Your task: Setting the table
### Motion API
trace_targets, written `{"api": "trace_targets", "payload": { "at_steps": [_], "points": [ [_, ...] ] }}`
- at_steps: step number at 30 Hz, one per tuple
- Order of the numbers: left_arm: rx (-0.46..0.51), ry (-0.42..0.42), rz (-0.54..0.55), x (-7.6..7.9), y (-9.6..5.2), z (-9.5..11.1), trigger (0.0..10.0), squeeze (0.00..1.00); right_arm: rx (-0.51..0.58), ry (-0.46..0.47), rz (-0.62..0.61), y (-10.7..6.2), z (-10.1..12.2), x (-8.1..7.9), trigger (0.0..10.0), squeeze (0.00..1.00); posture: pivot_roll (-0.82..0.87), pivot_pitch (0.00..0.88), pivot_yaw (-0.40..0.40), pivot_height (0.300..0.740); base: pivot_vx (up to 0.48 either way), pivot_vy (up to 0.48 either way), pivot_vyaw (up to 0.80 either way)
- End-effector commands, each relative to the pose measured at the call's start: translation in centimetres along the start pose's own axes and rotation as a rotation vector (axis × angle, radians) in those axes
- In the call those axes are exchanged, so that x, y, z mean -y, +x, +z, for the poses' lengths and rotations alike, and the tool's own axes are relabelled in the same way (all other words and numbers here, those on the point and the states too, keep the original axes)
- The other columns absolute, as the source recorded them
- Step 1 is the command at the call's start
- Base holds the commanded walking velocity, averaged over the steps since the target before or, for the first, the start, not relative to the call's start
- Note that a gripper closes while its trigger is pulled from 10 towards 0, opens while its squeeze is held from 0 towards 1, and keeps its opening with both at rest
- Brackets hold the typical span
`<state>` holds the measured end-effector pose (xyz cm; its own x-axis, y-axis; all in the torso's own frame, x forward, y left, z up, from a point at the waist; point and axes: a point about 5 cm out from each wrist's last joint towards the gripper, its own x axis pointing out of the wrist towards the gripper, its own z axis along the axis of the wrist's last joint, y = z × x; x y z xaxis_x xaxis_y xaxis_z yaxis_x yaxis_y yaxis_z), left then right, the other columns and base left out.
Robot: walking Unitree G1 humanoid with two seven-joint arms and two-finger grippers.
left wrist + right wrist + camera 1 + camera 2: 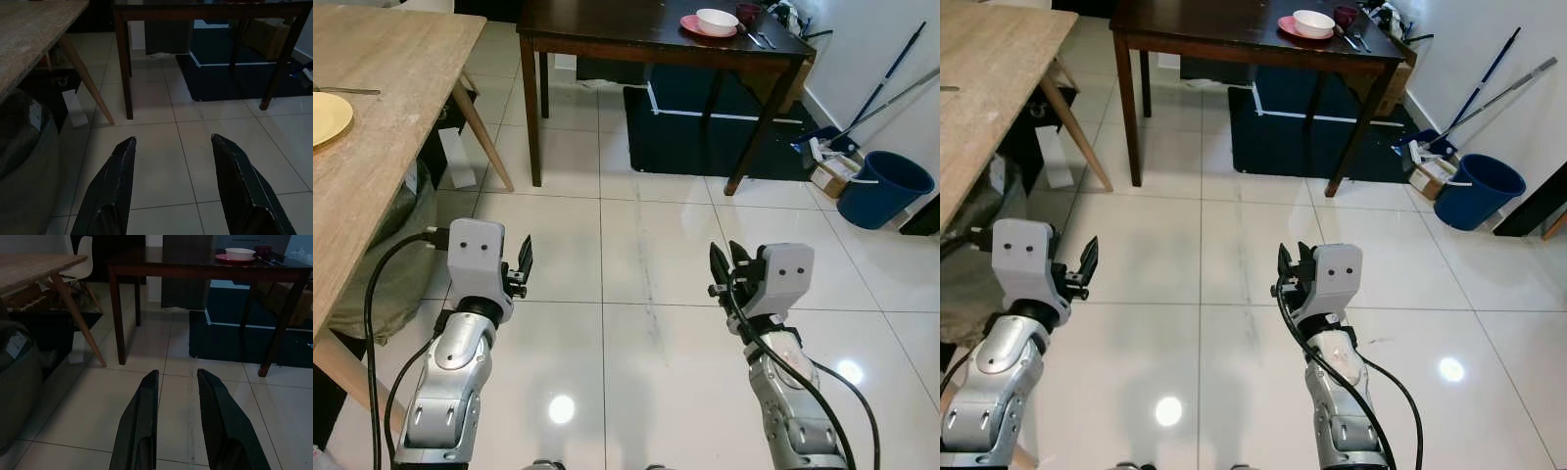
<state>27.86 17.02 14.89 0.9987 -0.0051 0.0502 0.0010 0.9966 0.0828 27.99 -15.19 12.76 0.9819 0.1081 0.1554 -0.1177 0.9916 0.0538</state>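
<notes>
**Standing between two tables, both grippers empty**

White glossy tile floor (636,245) everywhere, with ceiling lights glaring off it near my arms. I've got both arms held out low over the tiles. Left gripper (172,147) has its fingers spread wide with nothing between them; right gripper (177,378) has a narrower gap, fingers apart, also holding nothing.

Well ahead of the right gripper is the dark wooden table (607,34). At its far end sits a white bowl (717,21) on a pink plate (691,24), with a small dark cup (748,12) just beside them and what looks like cutlery (759,40) next to the plate. Too small for me to tell fork from knife. The table's back edge is cut off by the frame.

Off beyond the left gripper is the light wooden table (391,108), only partly in shot. A yellow plate (327,119) sits on it, cropped by the edge, with a thin utensil (347,91) near it, also cropped.

Under the dark table there's a dark blue mat (705,137). Out past the right gripper: a blue bucket (884,186) and mop handles (886,83) leaning on the wall. Both wrist cams are pretty dim. The left one catches a dark bag-like lump (24,161) under the light table, can't tell what it is.
</notes>
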Motion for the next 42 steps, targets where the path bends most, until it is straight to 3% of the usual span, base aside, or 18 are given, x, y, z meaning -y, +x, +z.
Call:
{"api": "trace_targets", "payload": {
  "at_steps": [1,42],
  "points": [
    [-0.003,0.005,-0.006,0.24,-0.09,-0.08,10.0,0.00,-0.011,0.000,-0.011,-0.23,-0.25,0.27,10.0,0.00,-0.05,0.000,-0.017,0.740,0.000,0.000,0.00],
    [-0.016,0.001,-0.055,1.11,-0.22,-0.05,10.0,0.00,-0.035,0.009,-0.023,-1.10,-0.46,0.18,10.0,0.00,-0.09,0.000,-0.015,0.740,0.000,0.000,0.00]
  ]
}}
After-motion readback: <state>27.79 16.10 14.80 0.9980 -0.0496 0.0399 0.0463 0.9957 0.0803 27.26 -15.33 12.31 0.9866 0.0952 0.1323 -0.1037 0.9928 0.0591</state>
